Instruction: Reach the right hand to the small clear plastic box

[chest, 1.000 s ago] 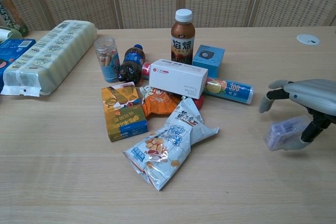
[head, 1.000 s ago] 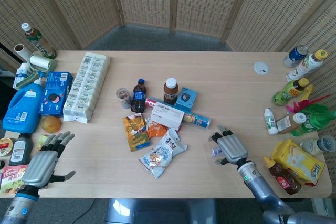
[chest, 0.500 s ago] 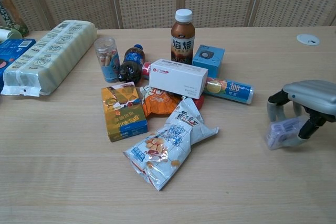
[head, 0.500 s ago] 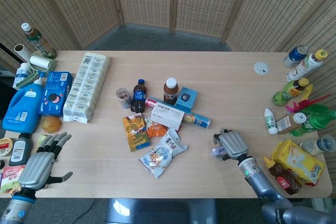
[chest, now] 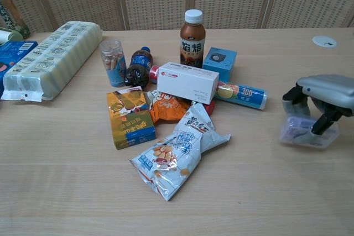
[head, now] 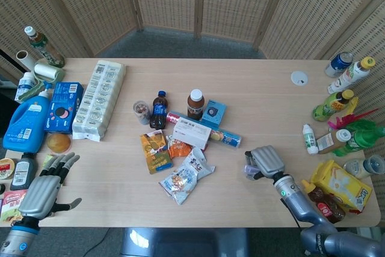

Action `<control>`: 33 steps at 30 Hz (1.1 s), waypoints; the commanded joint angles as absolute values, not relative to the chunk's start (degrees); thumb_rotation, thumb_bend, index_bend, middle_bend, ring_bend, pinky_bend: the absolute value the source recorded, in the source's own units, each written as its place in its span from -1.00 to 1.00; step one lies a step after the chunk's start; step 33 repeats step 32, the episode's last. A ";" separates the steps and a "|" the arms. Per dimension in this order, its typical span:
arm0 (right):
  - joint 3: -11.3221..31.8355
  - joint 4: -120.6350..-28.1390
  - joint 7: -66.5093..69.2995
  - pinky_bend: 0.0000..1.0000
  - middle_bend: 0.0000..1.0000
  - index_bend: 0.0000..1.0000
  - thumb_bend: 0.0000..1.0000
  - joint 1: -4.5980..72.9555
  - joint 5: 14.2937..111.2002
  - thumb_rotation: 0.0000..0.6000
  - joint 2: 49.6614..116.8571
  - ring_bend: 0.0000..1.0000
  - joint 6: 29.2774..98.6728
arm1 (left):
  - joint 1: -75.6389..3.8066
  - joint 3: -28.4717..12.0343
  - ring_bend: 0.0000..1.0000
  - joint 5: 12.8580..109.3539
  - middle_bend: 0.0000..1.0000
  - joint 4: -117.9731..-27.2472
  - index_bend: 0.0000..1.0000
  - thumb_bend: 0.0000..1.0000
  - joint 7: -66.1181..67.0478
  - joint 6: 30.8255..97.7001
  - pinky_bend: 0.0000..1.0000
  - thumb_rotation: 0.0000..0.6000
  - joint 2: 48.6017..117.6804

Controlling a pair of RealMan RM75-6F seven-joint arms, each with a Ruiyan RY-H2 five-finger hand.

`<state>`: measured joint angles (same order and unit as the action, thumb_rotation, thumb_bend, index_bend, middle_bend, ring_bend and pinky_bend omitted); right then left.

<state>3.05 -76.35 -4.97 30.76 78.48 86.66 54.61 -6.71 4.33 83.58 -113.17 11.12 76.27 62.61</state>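
Observation:
The small clear plastic box point(chest: 303, 132) lies on the table at the right, with purple contents showing through it. My right hand point(chest: 323, 89) is arched over it, fingers curled down on its far side and the thumb pressed on its near side, so the hand grips it. In the head view only the box's left end point(head: 248, 171) peeks out from under the right hand point(head: 266, 161). My left hand point(head: 41, 191) hovers at the table's front left corner with fingers spread, holding nothing.
A cluster of snack bags point(chest: 177, 156), boxes and bottles point(chest: 191, 37) fills the table's middle, left of the right hand. Bottles and a yellow bag point(head: 344, 186) crowd the right edge. Detergent point(head: 27, 118) and packets stand at the left edge.
The right hand's fingers have curled down from spread to closed around the clear box, and the box now lies flatter. The left hand has barely moved.

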 commanded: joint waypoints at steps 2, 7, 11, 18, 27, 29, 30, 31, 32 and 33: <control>5.50 -82.29 -7.14 0.48 0.67 0.37 -0.71 31.39 78.12 1.00 82.18 0.11 56.60 | -6.67 4.31 -1.00 83.65 -0.96 -112.88 -0.85 -0.56 10.81 76.25 -1.00 1.00 62.81; 8.90 -89.46 -9.33 0.48 0.67 0.37 -0.72 32.22 77.27 1.00 77.01 0.11 58.81 | -6.40 4.50 -1.00 84.31 -0.96 -112.72 -0.85 -0.56 10.39 76.60 -1.00 1.00 62.88; 11.74 -92.74 -10.68 0.48 0.67 0.37 -0.72 33.07 76.92 1.00 74.43 0.11 60.79 | -6.04 4.83 -1.00 84.86 -0.97 -112.63 -0.84 -0.56 9.80 76.90 -1.00 1.00 63.03; 15.88 -98.03 -14.58 0.47 0.66 0.36 -0.72 34.45 74.70 1.00 71.17 0.11 63.41 | -5.20 5.32 -1.00 85.82 -0.96 -112.32 -0.85 -0.56 9.09 77.97 -1.00 1.00 62.61; 17.15 -102.30 -19.37 0.47 0.66 0.36 -0.72 35.76 72.03 1.00 69.75 0.11 64.40 | -5.05 5.09 -1.00 85.59 -0.96 -110.61 -0.85 -0.56 6.71 77.73 -1.00 1.00 62.74; 17.19 -102.89 -20.05 0.47 0.66 0.36 -0.73 35.99 71.78 1.00 69.55 0.11 64.53 | -5.15 5.01 -1.00 85.70 -0.96 -110.44 -0.85 -0.56 6.49 77.60 -1.00 1.00 62.89; 17.19 -103.28 -20.44 0.47 0.66 0.36 -0.73 36.09 71.68 1.00 69.42 0.11 64.66 | -5.18 5.01 -1.00 85.80 -0.96 -110.36 -0.85 -0.56 6.33 77.54 -1.00 1.00 62.93; 17.16 -103.64 -20.74 0.47 0.66 0.36 -0.73 36.19 71.60 1.00 69.35 0.11 64.79 | -5.17 4.99 -1.00 85.83 -0.96 -110.25 -0.85 -0.56 6.22 77.53 -1.00 1.00 62.96; 17.09 -103.89 -20.97 0.47 0.66 0.36 -0.73 36.26 71.49 1.00 69.29 0.11 64.80 | -5.15 4.99 -1.00 85.83 -0.96 -110.17 -0.85 -0.56 6.16 77.53 -1.00 1.00 62.97; 17.09 -103.89 -20.97 0.47 0.66 0.36 -0.73 36.26 71.49 1.00 69.29 0.11 64.80 | -5.15 4.99 -1.00 85.83 -0.96 -110.17 -0.85 -0.56 6.16 77.53 -1.00 1.00 62.97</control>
